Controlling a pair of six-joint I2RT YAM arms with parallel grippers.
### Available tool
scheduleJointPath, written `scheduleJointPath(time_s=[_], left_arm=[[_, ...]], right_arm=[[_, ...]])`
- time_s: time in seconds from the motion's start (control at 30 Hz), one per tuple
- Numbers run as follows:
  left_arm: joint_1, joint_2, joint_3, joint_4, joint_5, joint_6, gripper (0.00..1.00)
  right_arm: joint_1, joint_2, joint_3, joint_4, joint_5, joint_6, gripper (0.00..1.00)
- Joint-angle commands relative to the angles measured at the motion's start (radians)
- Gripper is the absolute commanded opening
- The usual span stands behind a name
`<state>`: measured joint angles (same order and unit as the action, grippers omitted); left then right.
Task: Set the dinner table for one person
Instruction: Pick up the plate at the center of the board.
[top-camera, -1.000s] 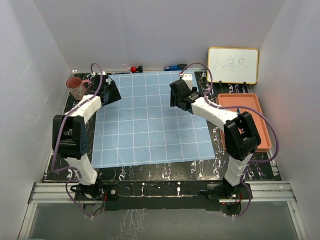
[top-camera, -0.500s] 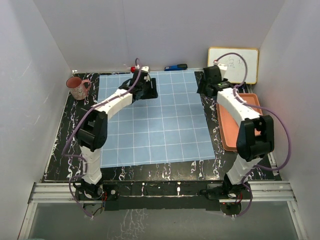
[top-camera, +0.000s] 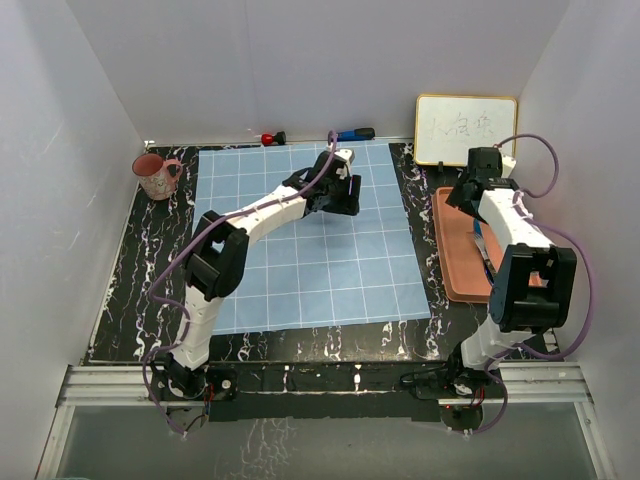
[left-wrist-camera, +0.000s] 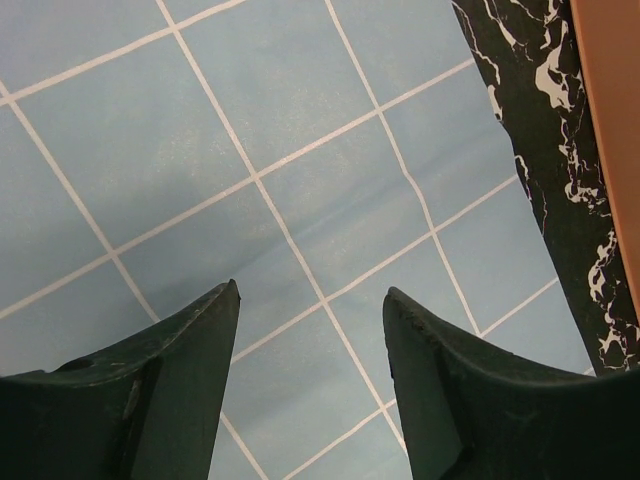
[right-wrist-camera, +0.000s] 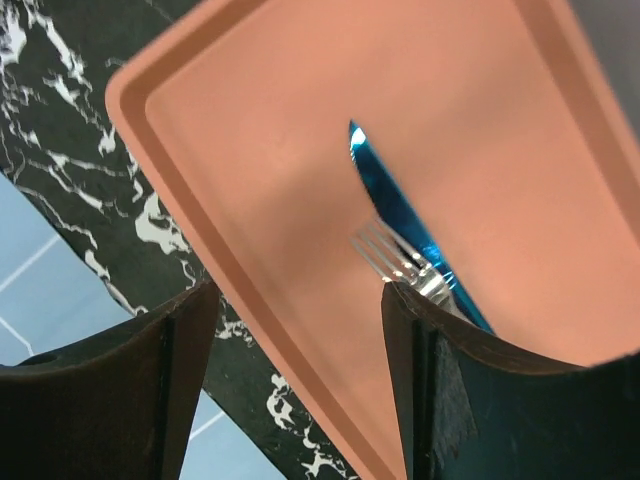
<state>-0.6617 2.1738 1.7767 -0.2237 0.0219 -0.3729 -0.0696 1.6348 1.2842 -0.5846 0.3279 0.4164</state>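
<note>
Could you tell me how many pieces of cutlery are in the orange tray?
2: a knife and a fork, side by side in the orange tray, handles behind a finger of the right gripper; more may be hidden.

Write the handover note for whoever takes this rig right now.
Left tool: open, empty, above the light-blue white-gridded cloth.
Right tool: open, empty, above the orange rectangular tray.
Items: the silver metal fork and blue-bladed knife lie together in the tray. The pink mug stands at the far-left corner of the black marble-veined table.
Done: nothing is on the cloth yet.
Left: move the fork, knife and probably the mug onto the cloth.
</note>
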Motion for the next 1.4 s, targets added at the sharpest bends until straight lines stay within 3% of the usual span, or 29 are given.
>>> scheduleJointPath(time_s=[0.0, 0.23, 0.93, 1.37], left_arm=[[0.013, -0.035, 0.002, -0.032, -0.012, 0.02, 0.59], [0.013, -0.064, -0.059, -0.028, -0.043, 0.023, 0.59], [0.013, -0.096, -0.145, -0.042, -0.077, 0.009, 0.6], [0.012, -0.11, -0.172, -0.059, -0.116, 0.011, 0.61]], right_arm=[[0.005, -0.035, -0.044, 0.048, -0.192, -0.011, 0.64], [0.006, -0.03, -0.091, 0.103, -0.384, -0.018, 0.63], [0.011, 0.066, -0.118, 0.069, -0.248, -0.064, 0.59], [0.039, 0.134, -0.134, 0.099, -0.26, -0.067, 0.55]])
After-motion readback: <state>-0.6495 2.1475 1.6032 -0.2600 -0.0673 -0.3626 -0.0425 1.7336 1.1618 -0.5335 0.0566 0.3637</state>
